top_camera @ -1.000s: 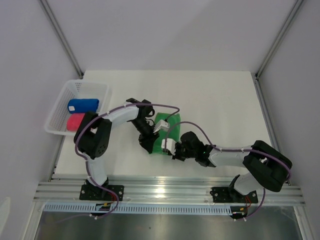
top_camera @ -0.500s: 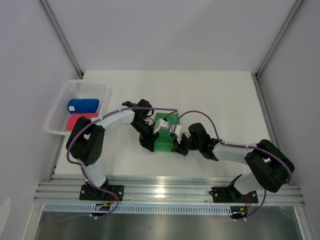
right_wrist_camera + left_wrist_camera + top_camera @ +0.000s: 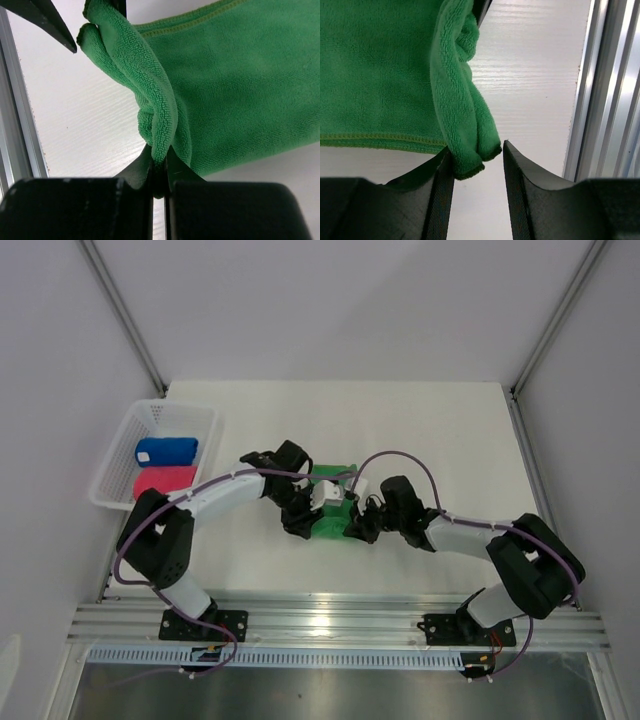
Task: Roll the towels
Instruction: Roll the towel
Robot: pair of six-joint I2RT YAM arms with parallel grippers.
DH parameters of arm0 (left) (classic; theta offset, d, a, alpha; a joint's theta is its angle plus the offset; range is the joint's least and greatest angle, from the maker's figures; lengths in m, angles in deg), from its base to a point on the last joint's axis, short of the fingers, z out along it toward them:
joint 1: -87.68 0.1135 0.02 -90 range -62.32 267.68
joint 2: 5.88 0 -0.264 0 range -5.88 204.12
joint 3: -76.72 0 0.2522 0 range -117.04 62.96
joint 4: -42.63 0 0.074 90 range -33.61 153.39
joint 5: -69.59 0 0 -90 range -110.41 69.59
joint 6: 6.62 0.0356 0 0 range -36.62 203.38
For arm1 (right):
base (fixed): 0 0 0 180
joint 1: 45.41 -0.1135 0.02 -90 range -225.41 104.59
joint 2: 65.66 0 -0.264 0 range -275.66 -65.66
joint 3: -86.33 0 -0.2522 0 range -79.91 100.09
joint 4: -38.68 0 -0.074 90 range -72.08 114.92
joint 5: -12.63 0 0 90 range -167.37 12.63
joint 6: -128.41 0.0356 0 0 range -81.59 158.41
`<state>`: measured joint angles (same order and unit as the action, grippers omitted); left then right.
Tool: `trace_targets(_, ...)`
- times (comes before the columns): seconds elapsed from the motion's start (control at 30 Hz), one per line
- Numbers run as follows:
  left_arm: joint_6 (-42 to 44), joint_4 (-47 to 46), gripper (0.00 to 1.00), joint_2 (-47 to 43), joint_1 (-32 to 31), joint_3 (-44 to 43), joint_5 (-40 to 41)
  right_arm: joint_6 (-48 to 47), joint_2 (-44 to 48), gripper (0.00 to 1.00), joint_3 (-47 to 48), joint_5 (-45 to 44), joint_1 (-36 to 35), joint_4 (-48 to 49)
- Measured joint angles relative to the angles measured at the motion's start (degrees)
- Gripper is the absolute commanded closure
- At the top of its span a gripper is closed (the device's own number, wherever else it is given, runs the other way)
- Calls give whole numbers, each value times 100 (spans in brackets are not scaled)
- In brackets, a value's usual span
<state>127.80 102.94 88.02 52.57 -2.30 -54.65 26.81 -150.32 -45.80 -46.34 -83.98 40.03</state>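
R gripper: jaws fully closed, pinching the bunched hem of the green towel at its own end.
L gripper: jaws abt half apart. The fold's end corner sat between them, touching one finger w/ a gap to the other. Not clamped, as far as the wrist view showed.

Fold ran L–R btwn the two grippers, approx parallel to the near edge of the table. One arm at each end, neither nearer. The flat, unrolled rest of the cloth lay on the far side of the fold, away from the bases.

Judgement: roll must travel away from the robot w/ axis kept L–R. L should close first, else the ends go uneven.

Blue towel and pink towel lay rolled in the basket at far L, well apart from the work.
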Motion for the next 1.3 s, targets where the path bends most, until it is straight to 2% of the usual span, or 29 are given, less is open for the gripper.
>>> trace_targets(0.07, -103, -131, 54, -31, -28, 94, 122, 2, -31, 100, 0, 9, 9, -79)
trace_targets(0.1, -146, -175, 49, -31, -37, 131, 160, 2, -44, 100, 0, 9, 17, -120)
trace_targets(0.13, -175, -229, 48, -31, -46, 175, 184, 2, -61, 100, 0, 9, 26, -153)
trace_targets(0.73, -1537, -942, 48, -157, -140, 557, -114, 203, -240, 100, 52, 114, 162, -72)
trace_targets(0.77, -1600, -986, 50, -131, -140, 577, -107, 219, -240, 100, 52, 111, 170, -79)
trace_targets(0.87, -1735, -1137, 63, -39, -140, 625, -59, 282, -240, 100, 52, 92, 205, -133)
trace_targets(0.9, -1762, -1161, 73, -11, -138, 627, -42, 299, -243, 100, 52, 81, 221, -155)
trace_targets(0.97, -1805, -1207, 83, 46, -136, 629, -24, 321, -243, 100, 52, 52, 240, -175)
trace_targets(1.0, -1810, -1226, 94, 59, -136, 632, 0, 332, -243, 100, 52, 42, 245, -186)
trace_targets(1.03, -1840, -1220, 99, 63, -136, 634, 37, 339, -243, 100, 52, 44, 247, -192)
trace_targets(1.3, -1897, -1045, 99, 114, -138, 632, 101, 175, -155, 100, 127, 129, 208, -437)
